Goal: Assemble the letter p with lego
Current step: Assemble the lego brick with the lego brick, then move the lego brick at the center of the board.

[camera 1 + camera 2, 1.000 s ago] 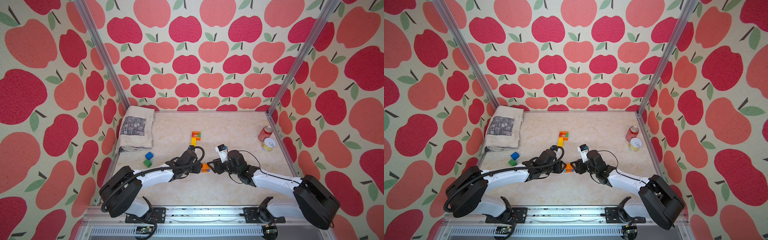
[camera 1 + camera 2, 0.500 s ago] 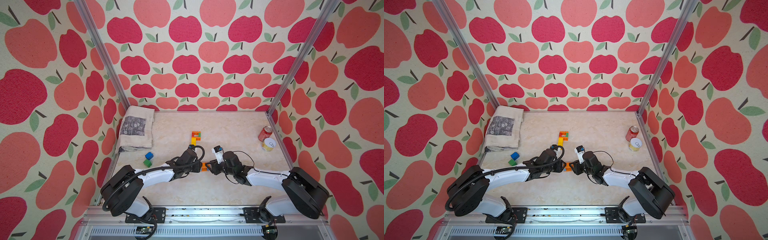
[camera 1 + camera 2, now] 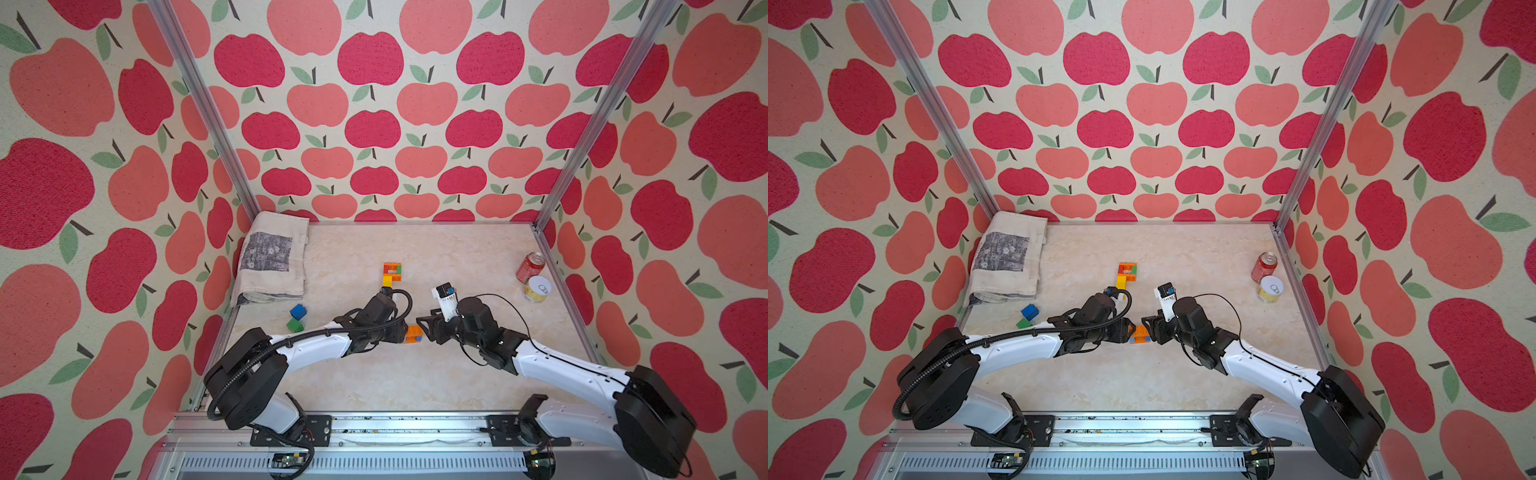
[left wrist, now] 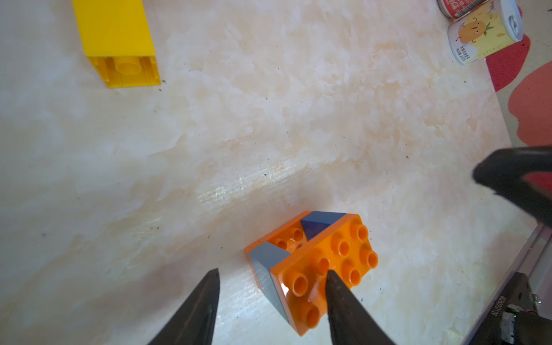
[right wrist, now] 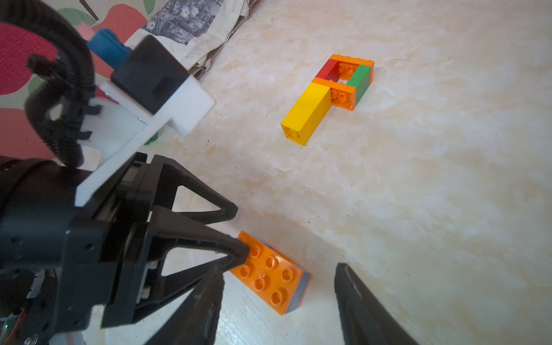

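The lego lies in three places on the pale marbled table top (image 3: pixel 457 257). In both top views, a little below the middle of the frame, we see a small orange studded block (image 3: pixel 413 333) with grey-blue and dark blue pieces joined to it. It lies on the table between the two arms. Higher in the frame, well apart from it, lies a flat P-shaped build (image 3: pixel 392 272) of yellow, orange, red and green bricks. To the left of the middle a loose blue brick (image 3: pixel 298 311) and a loose green brick (image 3: pixel 295 325) sit just beside each other, near a folded printed cloth (image 3: pixel 272 257).

The left gripper (image 3: pixel 402 332) reaches the orange block from the left of the frame. In the left wrist view its jaws stand moderately apart. One fingertip (image 4: pixel 331 277) lies against the studded face and the other is over bare table, so it has hold of nothing.

The right gripper (image 3: pixel 423 328) comes from the right of the frame. In the right wrist view its jaws are apart, wider than the block, which lies on the table below them. The fingers do not touch it, and it is not clamped.

At the right edge of the table a red soda can (image 3: pixel 530 267) and a yellow can (image 3: pixel 537 289) stand just beside each other.
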Available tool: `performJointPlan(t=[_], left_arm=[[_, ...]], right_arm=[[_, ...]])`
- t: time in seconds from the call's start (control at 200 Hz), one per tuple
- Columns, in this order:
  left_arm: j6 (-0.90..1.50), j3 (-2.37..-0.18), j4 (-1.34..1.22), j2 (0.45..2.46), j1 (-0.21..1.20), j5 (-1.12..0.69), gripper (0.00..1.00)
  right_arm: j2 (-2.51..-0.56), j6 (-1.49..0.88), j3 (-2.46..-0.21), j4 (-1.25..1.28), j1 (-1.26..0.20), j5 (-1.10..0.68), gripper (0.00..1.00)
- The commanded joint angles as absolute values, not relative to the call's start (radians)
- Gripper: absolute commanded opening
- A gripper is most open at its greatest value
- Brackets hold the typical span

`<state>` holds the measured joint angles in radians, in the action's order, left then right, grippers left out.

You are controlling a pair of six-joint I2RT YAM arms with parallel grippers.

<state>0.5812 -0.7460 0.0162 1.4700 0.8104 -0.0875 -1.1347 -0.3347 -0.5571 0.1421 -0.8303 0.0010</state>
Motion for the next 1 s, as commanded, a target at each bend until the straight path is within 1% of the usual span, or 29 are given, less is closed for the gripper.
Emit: performJointPlan(t=[0.0, 0.095, 0.205, 0.34, 0.43, 0.485, 0.545, 0.62, 0.695, 0.77, 0.995], left_arm=[[0.526, -0.762, 0.076, 1.367, 0.785, -0.018, 0.7], [0.494, -0.738, 0.11, 1.273, 0.742, 0.031, 0.73], [0.489, -0.72, 0.229, 1.169, 0.658, 0.092, 0.74], [0.505, -0.696, 0.372, 1.04, 0.558, 0.214, 0.74], [0.536, -0.691, 0.474, 0.974, 0.493, 0.311, 0.75], [0.557, -0.669, 0.499, 0.938, 0.43, 0.338, 0.76], [0.549, -0.619, 0.47, 0.896, 0.337, 0.312, 0.77], [0.543, -0.56, 0.417, 0.864, 0.199, 0.231, 0.78], [0.536, -0.527, 0.373, 0.877, 0.095, 0.178, 0.78], [0.523, -0.524, 0.333, 0.933, 0.027, 0.152, 0.78], [0.494, -0.573, 0.2, 1.156, -0.044, 0.062, 0.79]], right_arm=[[-1.024, -0.237, -0.589, -0.006, -0.821, 0.082, 0.66], [-0.899, -0.18, -0.575, -0.074, -0.816, 0.117, 0.67], [-0.757, -0.129, -0.535, -0.119, -0.813, 0.175, 0.71], [-0.627, -0.1, -0.462, -0.098, -0.798, 0.216, 0.75], [-0.608, -0.102, -0.415, -0.06, -0.784, 0.208, 0.75], [-0.616, -0.104, -0.396, -0.04, -0.776, 0.2, 0.76], [-0.631, -0.103, -0.387, -0.031, -0.767, 0.191, 0.76], [-0.646, -0.098, -0.389, -0.031, -0.76, 0.183, 0.76], [-0.647, -0.099, -0.385, -0.024, -0.752, 0.173, 0.76], [-0.639, -0.104, -0.37, -0.007, -0.749, 0.162, 0.76], [-0.634, -0.12, -0.357, 0.002, -0.74, 0.141, 0.76]])
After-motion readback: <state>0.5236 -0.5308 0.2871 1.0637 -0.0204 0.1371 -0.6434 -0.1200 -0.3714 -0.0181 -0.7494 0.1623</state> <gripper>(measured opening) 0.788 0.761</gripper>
